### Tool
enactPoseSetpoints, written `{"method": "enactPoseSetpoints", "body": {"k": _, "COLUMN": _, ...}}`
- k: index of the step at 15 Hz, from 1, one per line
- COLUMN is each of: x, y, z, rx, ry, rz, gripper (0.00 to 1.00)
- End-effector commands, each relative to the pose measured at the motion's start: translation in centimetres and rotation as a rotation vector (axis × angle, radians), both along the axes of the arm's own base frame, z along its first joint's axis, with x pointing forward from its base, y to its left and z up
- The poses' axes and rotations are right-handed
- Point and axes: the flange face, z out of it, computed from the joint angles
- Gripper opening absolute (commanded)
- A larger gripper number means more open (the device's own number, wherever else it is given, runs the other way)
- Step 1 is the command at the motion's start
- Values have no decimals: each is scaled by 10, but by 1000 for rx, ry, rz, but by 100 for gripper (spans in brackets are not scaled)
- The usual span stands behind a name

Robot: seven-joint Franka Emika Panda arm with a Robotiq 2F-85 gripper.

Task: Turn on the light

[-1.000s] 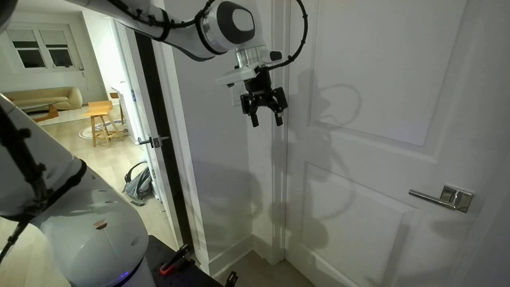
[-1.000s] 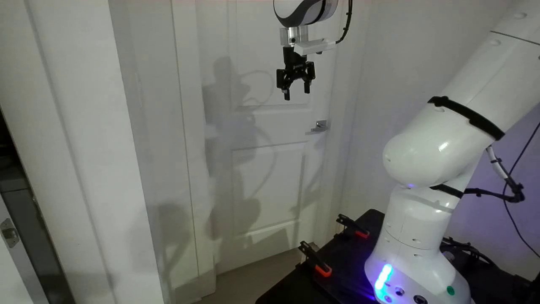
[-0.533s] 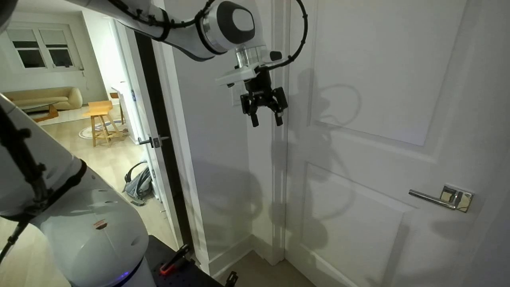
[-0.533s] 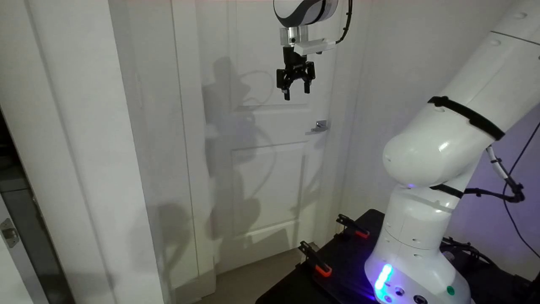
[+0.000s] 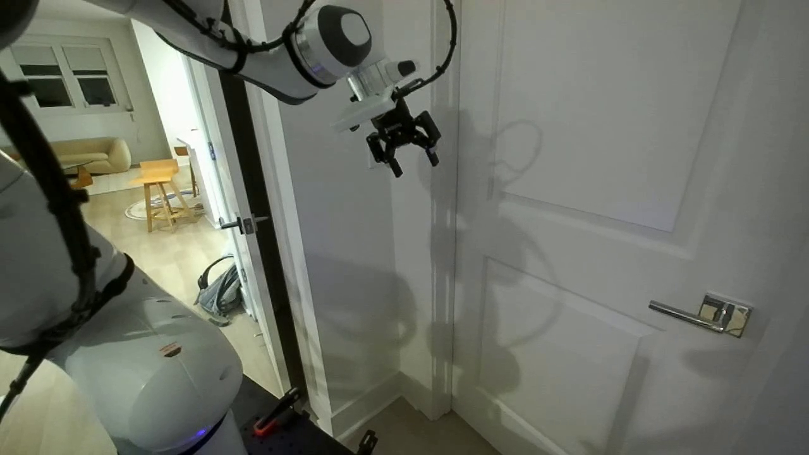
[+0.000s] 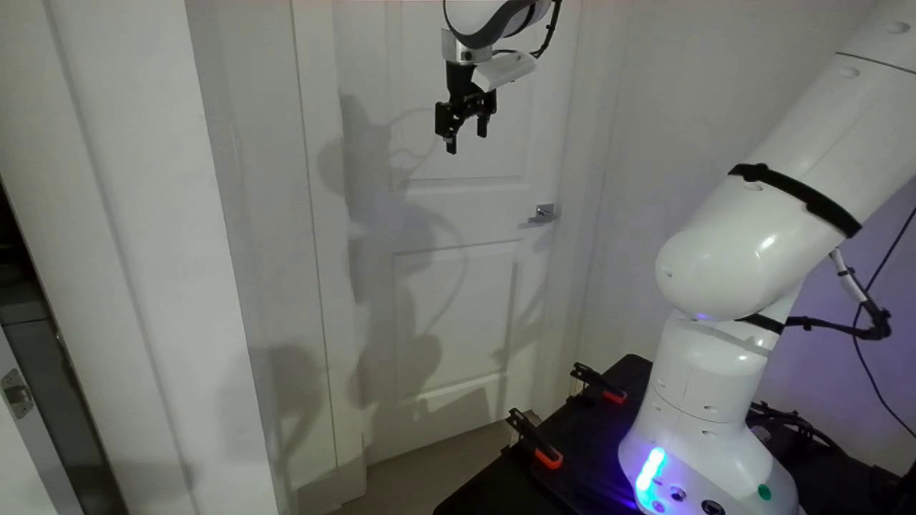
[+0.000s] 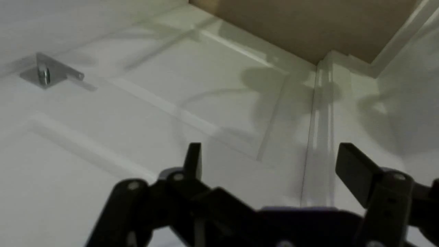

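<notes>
The tool point(image 5: 415, 166) had risen and tilted, spread wide and empty, perhaps aiming for a mostly hidden switch point(image 5: 373, 162).

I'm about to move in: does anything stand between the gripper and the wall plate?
Nothing visible does. In an exterior view, the open gripper partly hides the wall plate, so the gap itself can't be fully checked.

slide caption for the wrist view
Open jaws before a white panelled door, its metal lever handle at upper left.

In an exterior view, the fingers point(image 5: 395, 167) partly hide a wall plate point(image 5: 372, 162).
</notes>
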Motion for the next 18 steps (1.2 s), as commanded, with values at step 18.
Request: {"method": "enactPoseSetpoints", "body": {"k": 18, "x": 14, "y": 91, "z": -28, "rx": 12, "ry": -477, "rz": 616, "gripper": 66}}
